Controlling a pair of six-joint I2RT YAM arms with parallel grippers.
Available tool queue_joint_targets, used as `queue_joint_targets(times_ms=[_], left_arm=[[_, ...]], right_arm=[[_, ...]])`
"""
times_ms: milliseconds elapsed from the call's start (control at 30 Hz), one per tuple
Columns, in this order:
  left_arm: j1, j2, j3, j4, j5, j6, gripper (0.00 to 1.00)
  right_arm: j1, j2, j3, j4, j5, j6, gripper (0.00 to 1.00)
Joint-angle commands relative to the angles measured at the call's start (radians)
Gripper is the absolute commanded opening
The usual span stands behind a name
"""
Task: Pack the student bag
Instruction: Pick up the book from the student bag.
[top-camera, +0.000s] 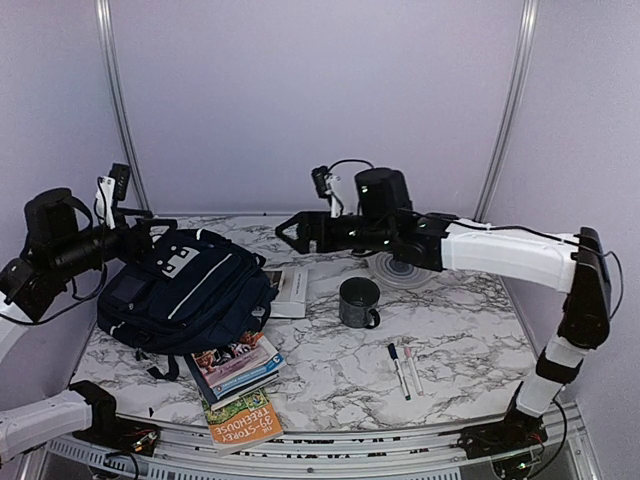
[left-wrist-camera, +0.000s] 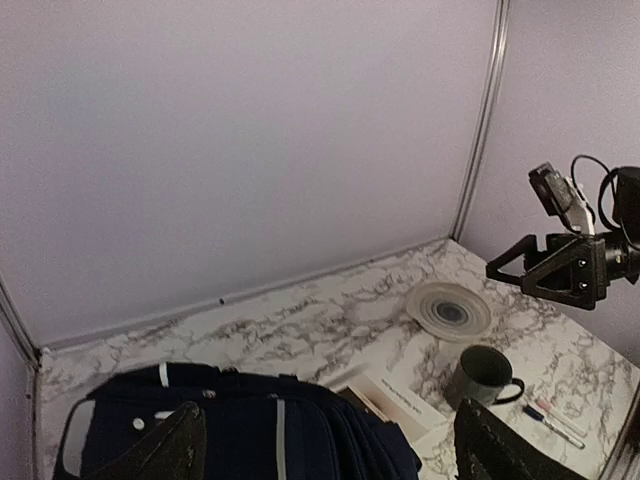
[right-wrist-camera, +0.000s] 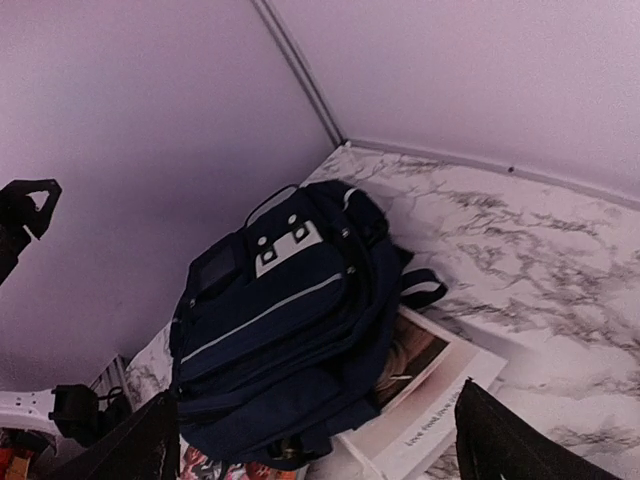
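From above, we see the student bag slumped on the worktop. It is soft fabric with no frame, so we judge it will sag and fold when lifted rather than hold its shape, and it looks fairly light. A stack of books lies against the bag's near edge, a white booklet is tucked under its right side, and a dark mug, two markers and a plate sit further right of the bag, well apart from it. In the left wrist view, the left tool hovers above the bag with its fingers spread wide, pinching nothing. In the right wrist view, the right tool is likewise spread and empty, looking down on the bag from the right. There the thin carry loop at the bag's top seems to us the surest hold. A black strap trails over the booklet and could snag or drag it.
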Motion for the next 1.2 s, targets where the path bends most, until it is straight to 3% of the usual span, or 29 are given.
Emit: queue_joint_targets(times_ms=[0, 167, 433, 500, 567, 600, 733, 933, 1167], left_arm=[[-0.018, -0.010, -0.084, -0.231, 0.136, -0.003, 0.86], [-0.023, 0.004, -0.132, -0.236, 0.156, 0.050, 0.86], [-0.023, 0.088, -0.169, -0.187, 0.225, 0.072, 0.87], [-0.022, 0.104, -0.167, -0.186, 0.235, 0.077, 0.87], [-0.022, 0.120, -0.168, -0.185, 0.259, 0.086, 0.87], [-0.022, 0.126, -0.171, -0.183, 0.269, 0.090, 0.88], [-0.022, 0.120, -0.182, -0.181, 0.302, 0.101, 0.88], [-0.022, 0.070, -0.201, -0.162, 0.303, 0.125, 0.88], [-0.022, 0.103, -0.198, -0.189, 0.216, 0.190, 0.83]], right_arm=[[0.145, 0.232, 0.210, -0.262, 0.030, 0.121, 0.92], [0.170, 0.445, 0.343, -0.223, -0.119, 0.253, 0.91], [0.186, 0.586, 0.408, -0.229, -0.128, 0.286, 0.84], [0.186, 0.608, 0.429, -0.202, -0.150, 0.282, 0.72], [0.184, 0.625, 0.456, -0.174, -0.184, 0.278, 0.51], [0.179, 0.630, 0.471, -0.154, -0.223, 0.275, 0.36], [0.153, 0.606, 0.477, -0.094, -0.315, 0.258, 0.02], [0.112, 0.501, 0.438, -0.010, -0.407, 0.226, 0.00], [0.081, 0.399, 0.378, -0.035, -0.379, 0.178, 0.00]])
